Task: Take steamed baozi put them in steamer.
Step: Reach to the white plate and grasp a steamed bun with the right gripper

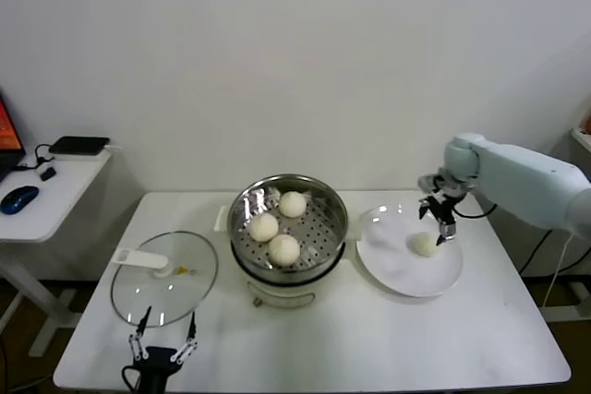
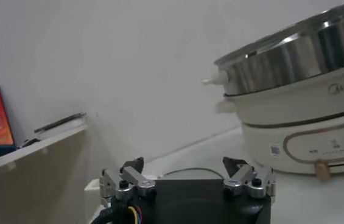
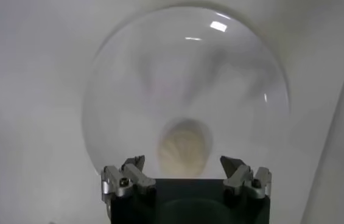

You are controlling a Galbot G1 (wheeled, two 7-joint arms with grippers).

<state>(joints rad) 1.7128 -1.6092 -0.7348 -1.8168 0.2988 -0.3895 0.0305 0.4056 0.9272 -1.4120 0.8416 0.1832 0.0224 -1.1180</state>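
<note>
Three steamed baozi (image 1: 264,226) (image 1: 293,204) (image 1: 284,249) lie on the perforated tray of the shiny steel steamer (image 1: 332,207) at the table's middle. One more cream-white baozi (image 1: 424,244) (image 3: 182,147) rests on the white plate (image 1: 397,274) to the right. My right gripper (image 1: 441,222) (image 3: 184,163) hangs open just above that baozi, its fingers apart on either side and not touching it. At the table's front left edge my left gripper (image 1: 163,338) (image 2: 184,163) stands open and empty; the left wrist view shows the steamer's side (image 2: 299,55).
A glass lid (image 1: 164,276) with a white handle lies flat left of the steamer. A side desk (image 1: 46,196) with a blue mouse and a dark device stands further left. The white wall is close behind the table.
</note>
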